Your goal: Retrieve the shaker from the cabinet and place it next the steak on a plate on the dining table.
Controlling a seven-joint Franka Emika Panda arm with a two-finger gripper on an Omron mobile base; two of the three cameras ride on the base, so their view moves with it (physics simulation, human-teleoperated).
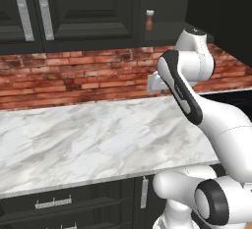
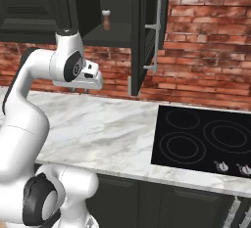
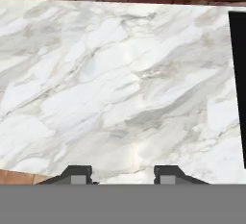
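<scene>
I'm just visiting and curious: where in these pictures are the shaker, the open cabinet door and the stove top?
shaker (image 2: 106, 20): right base view, brown body.
cabinet door (image 2: 145, 36): right base view, door's edge.
stove top (image 2: 206, 139): right base view, black glass between burners.

Shaker (image 2: 106, 19) upright inside cabinet (image 1: 88, 7), on its shelf, door (image 2: 147, 31) swung open to its right. Cabinet hangs above brick wall (image 1: 74, 75), wall behind table (image 1: 88, 134). Cooktop (image 2: 206, 141) set in table, right of arm. Gripper (image 3: 123, 176) over table, pointing down, well below shaker. Drawers (image 1: 54, 206) under table front.
</scene>
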